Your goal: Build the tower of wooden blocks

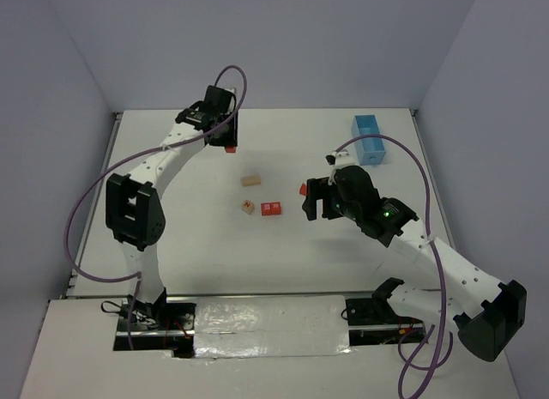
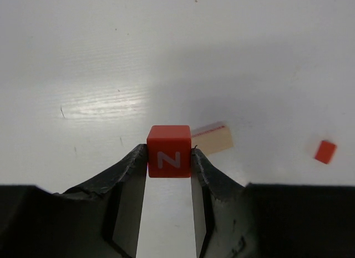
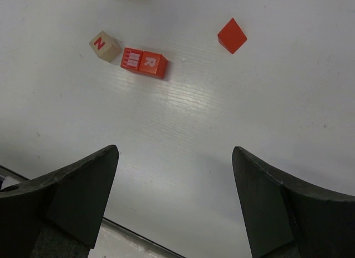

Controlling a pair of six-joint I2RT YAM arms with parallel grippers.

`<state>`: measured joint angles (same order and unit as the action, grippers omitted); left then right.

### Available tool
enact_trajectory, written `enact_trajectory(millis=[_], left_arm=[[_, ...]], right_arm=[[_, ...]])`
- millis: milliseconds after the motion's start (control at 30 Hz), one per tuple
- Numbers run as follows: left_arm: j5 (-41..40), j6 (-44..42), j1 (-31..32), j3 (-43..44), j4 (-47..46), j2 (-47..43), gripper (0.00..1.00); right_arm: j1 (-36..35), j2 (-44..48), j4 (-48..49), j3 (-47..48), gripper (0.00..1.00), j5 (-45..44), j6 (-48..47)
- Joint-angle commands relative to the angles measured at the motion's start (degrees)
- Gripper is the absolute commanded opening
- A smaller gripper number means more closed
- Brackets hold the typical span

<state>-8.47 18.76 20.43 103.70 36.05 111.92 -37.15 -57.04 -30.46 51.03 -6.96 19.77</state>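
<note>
My left gripper (image 2: 169, 156) clamps a red N cube (image 2: 169, 148) beyond the red block pair (image 1: 271, 208). My right gripper (image 3: 175, 152) gapes empty beside that pair.

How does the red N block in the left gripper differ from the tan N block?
The red N block is red with a white letter; the tan N block is pale with a red letter. The red one is clamped in the left gripper; the tan one lies free on the table. Both are N-lettered cubes.
</note>
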Motion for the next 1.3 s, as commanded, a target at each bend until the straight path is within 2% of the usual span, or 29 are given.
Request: enact_trajectory(millis=[0, 333, 667, 800, 1267], left_arm=[[-1.0, 9.1, 3.6, -2.1, 3.8, -4.5, 0.00], [-6.6, 21.8, 13.5, -12.3, 2.2, -9.4, 0.00], [-12.4, 28.9, 20.1, -10.3, 5.3, -5.3, 0.00], [-16.2, 32.0, 21.9, -11.8, 7.1, -5.3, 0.00], [-15.3, 32.9, 23.6, -14.1, 4.6, -2.9, 0.00]], right_arm=[[-0.1, 1.1, 1.1, 0.1, 0.90, -2.1, 0.3], [0.1, 1.1, 0.8, 0.0, 0.90, -2.8, 0.4], [0.0, 1.1, 1.0, -0.1, 0.90, -2.5, 0.4], [0.1, 1.5, 1.0, -0.1, 0.90, -2.8, 0.5], [0.1, 2.1, 1.1, -0.4, 0.90, -2.6, 0.6]])
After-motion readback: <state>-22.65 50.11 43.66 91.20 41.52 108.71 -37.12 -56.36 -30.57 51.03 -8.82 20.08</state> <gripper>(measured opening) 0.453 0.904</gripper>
